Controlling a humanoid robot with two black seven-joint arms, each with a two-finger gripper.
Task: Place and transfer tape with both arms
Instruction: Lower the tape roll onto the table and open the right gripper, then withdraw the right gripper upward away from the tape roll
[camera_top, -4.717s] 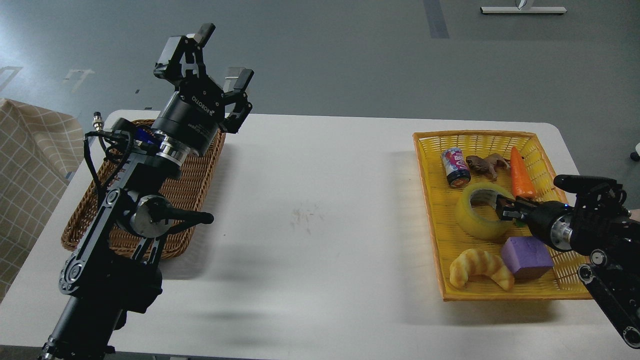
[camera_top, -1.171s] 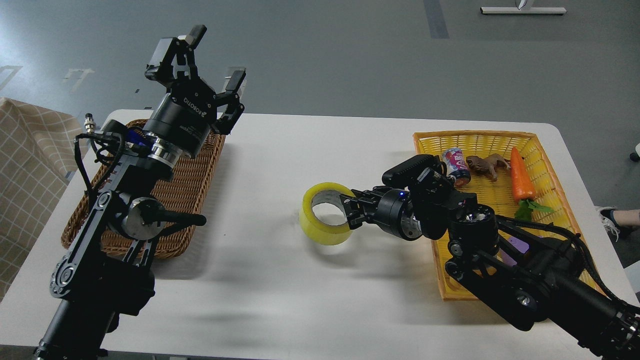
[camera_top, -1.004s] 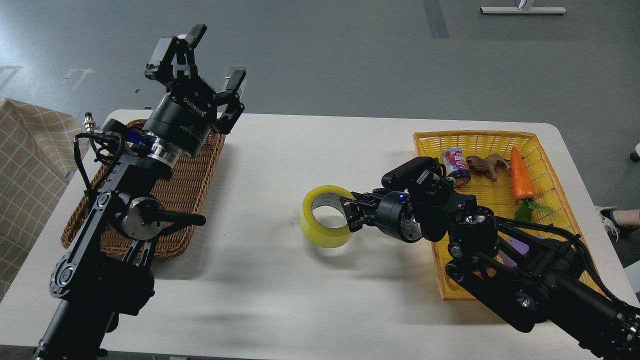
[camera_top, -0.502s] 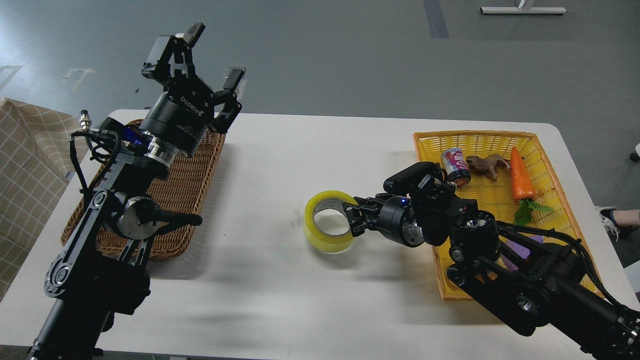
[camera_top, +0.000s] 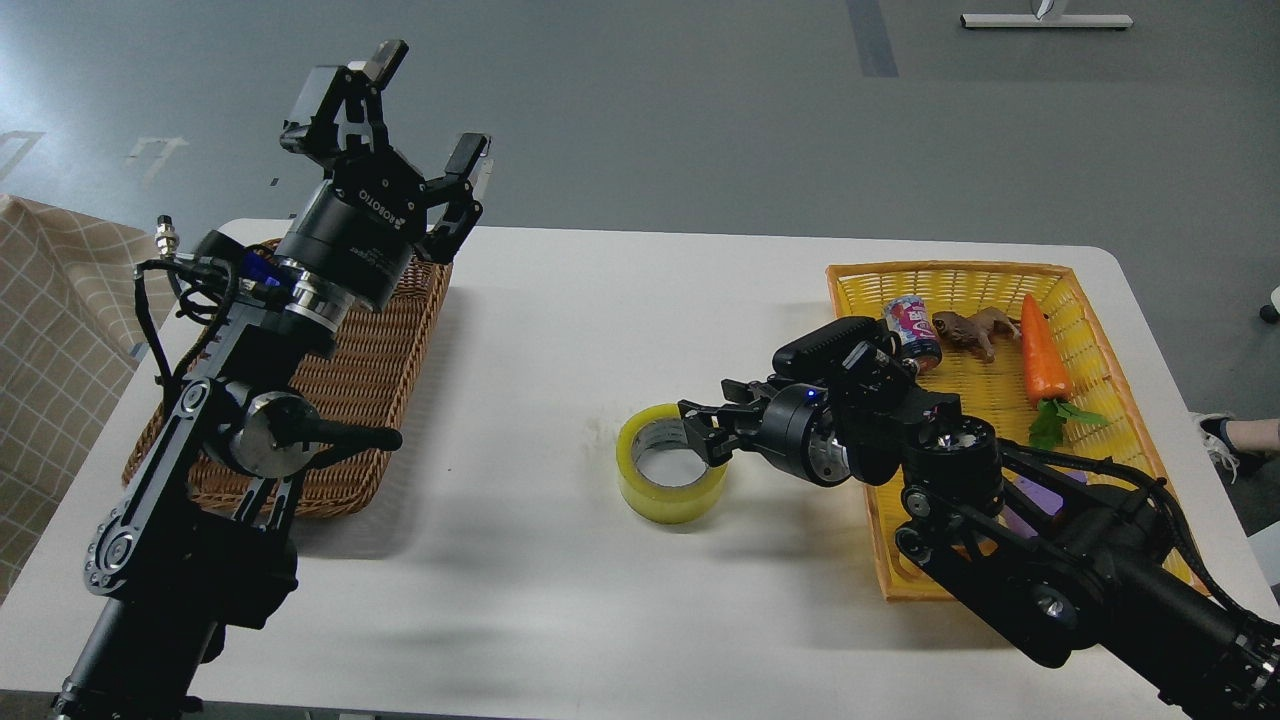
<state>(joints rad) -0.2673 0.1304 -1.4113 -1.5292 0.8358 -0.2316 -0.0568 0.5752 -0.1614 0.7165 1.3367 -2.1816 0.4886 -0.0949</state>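
The tape (camera_top: 672, 480), a yellow roll with a grey-white core, lies flat on the white table (camera_top: 560, 330) near its middle, hole up. My right gripper (camera_top: 703, 432) reaches in from the right at the roll's right rim. Its fingers are spread, one over the core and one outside the wall, and they look loose of the roll. My left gripper (camera_top: 405, 125) is open and empty, held high above the far end of the brown wicker basket (camera_top: 385, 350) at the left, well away from the tape.
A yellow basket (camera_top: 860, 300) at the right holds a drink can (camera_top: 912, 330), a brown toy animal (camera_top: 975, 328), a carrot (camera_top: 1040, 350) and a purple block (camera_top: 1035, 492) mostly hidden by my right arm. A checked cloth (camera_top: 55, 330) lies beyond the table's left edge.
My right arm carried the tape from the yellow basket to the table's middle, lowered it flat and spread its fingers. My left gripper drifted slightly left and up.
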